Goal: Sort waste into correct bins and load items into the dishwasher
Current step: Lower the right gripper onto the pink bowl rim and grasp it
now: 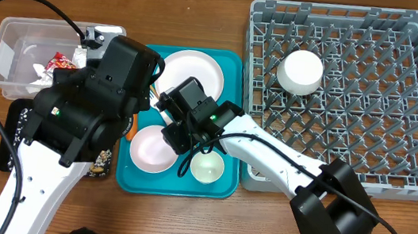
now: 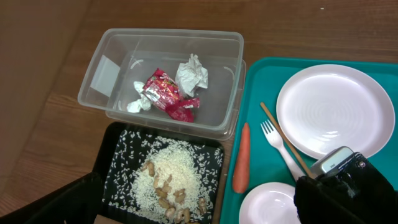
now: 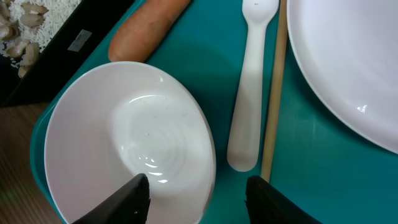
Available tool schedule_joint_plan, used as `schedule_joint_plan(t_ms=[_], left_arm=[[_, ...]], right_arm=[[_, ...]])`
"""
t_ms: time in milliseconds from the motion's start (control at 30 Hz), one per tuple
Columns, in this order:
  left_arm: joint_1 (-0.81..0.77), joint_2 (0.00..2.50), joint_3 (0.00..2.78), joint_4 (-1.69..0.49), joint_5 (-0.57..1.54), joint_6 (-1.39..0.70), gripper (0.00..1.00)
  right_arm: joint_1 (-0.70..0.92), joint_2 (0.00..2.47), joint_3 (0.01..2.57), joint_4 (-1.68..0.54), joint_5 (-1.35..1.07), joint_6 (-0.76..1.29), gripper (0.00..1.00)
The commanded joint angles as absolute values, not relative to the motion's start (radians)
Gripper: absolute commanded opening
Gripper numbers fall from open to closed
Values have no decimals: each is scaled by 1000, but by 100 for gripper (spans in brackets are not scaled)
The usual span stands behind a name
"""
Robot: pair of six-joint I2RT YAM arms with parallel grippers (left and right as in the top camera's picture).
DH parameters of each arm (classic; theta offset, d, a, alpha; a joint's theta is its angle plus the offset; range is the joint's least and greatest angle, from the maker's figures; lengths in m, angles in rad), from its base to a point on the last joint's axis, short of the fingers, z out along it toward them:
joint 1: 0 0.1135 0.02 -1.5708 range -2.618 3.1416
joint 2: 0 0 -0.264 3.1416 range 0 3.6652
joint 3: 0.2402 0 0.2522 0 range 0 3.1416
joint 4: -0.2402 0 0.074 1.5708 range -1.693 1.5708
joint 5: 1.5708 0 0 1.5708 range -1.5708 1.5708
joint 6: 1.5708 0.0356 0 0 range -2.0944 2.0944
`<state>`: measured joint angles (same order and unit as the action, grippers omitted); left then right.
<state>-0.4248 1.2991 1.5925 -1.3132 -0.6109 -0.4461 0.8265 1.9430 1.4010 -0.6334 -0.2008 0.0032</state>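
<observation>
My right gripper stands open above the right rim of a pale-pink bowl on the teal tray. One finger is over the inside of the bowl, the other beyond its rim. Beside it lie a white fork, a wooden chopstick, an orange carrot and a round plate. My left gripper is open above the black tray, which holds rice and nuts. The clear tub holds a red wrapper and a paper wad.
The grey dish rack fills the right side and holds an upturned white bowl. A small cup stands on the teal tray by the pink bowl. The left arm hides much of the black tray from overhead.
</observation>
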Motion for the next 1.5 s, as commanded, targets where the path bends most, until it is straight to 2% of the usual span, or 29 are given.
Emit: schedule_joint_plan(t_ms=[0,533,700,800,1167,1367,1467], left_arm=[[-425,1303,1605,-1311,-628,-460,100],[-425,1303,1605,-1311,-628,-460,100],[-425,1303,1605,-1311,-628,-460,100],[-425,1303,1605,-1312,-628,-460,100],[-425,1303,1605,-1311,-628,-460,100],[-425,1303,1605,-1311,-628,-460,100],[-425,1303,1605,-1312,-628,-460,100]], right_arm=[[826,1945,1385,-619,-191,-1,53],[826,1978,1380,-607,-191,-1,53],[826,1978,1380,-606,-191,-1,47],[826,1978,1380,-606,-191,-1,40],[826,1991,1380,-606,-191,-1,38],[826,1991,1380,-606,-192,0,28],[826,1991,1380,-606,-191,0,27]])
